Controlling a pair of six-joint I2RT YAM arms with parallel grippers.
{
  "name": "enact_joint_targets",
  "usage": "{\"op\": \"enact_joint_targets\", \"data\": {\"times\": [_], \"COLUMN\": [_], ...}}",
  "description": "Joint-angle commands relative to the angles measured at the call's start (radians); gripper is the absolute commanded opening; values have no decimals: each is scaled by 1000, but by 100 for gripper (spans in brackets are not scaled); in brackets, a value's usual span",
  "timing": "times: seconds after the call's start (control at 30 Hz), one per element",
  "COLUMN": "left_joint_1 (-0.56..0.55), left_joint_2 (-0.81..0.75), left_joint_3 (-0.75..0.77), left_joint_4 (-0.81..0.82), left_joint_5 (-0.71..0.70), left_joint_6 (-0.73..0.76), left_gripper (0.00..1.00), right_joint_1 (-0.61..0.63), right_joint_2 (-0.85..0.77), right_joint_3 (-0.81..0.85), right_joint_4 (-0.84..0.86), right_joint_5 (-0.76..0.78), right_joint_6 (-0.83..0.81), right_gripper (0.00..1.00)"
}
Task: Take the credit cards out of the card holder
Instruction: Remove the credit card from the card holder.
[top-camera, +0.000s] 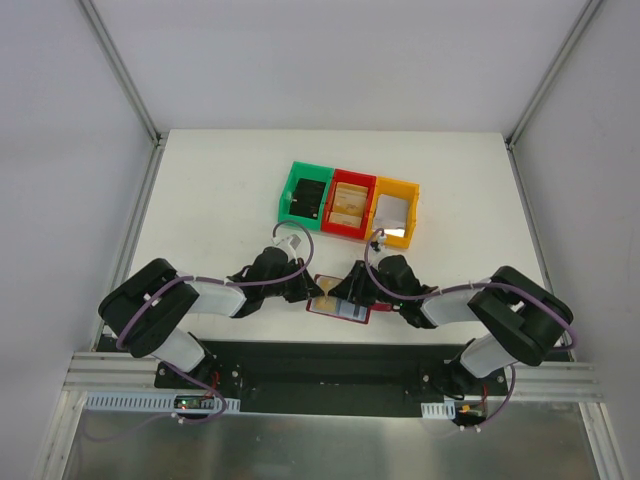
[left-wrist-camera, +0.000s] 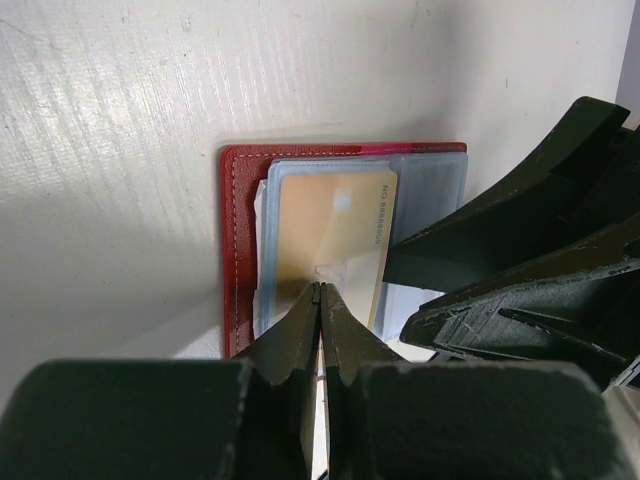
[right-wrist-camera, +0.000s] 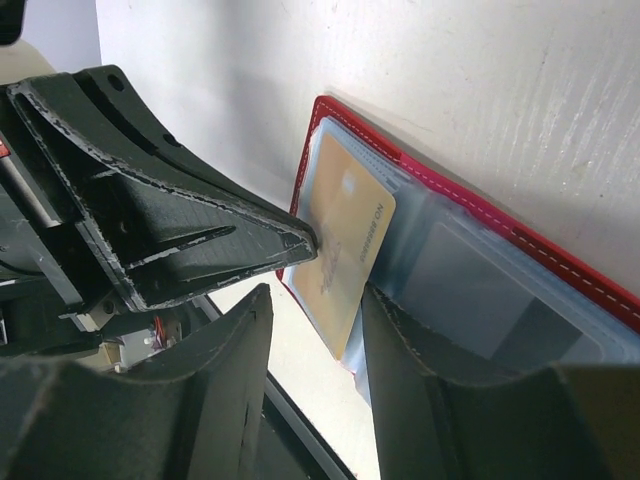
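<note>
White table (top-camera: 200, 200) below, my clenched left gripper (left-wrist-camera: 320, 290) pins the gold card (left-wrist-camera: 335, 230) in the card holder (left-wrist-camera: 240, 250); my parted right gripper (right-wrist-camera: 316, 300) should next pinch it out.

The top view is bright and even, and the white bench (top-camera: 220, 200) looks sharp. A white glare spot sits in the yellow bin (top-camera: 397, 184). In the wrist views the close black fingers (left-wrist-camera: 285, 350) look blurry. A soft grey shadow lies beside the card holder (left-wrist-camera: 240, 250). The gold card (left-wrist-camera: 330, 240) shines a little, maybe from light above.
</note>
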Motion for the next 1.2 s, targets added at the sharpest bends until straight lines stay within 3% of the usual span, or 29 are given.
{"op": "enact_joint_targets", "data": {"times": [0.0, 0.7, 1.17], "left_joint_1": [-7, -7, 4], "left_joint_2": [24, 25, -154], "left_joint_3": [-25, -34, -57], "left_joint_4": [-56, 4, -65], "left_joint_5": [-1, 36, -33], "left_joint_6": [12, 17, 33], "left_gripper": [0, 0, 4], "right_joint_1": [4, -2, -16], "right_joint_2": [-19, 88, 99], "right_joint_3": [1, 33, 14], "right_joint_4": [134, 266, 270], "right_joint_5": [-28, -121, -113], "right_joint_6": [18, 69, 78], "right_gripper": [43, 44, 45]}}
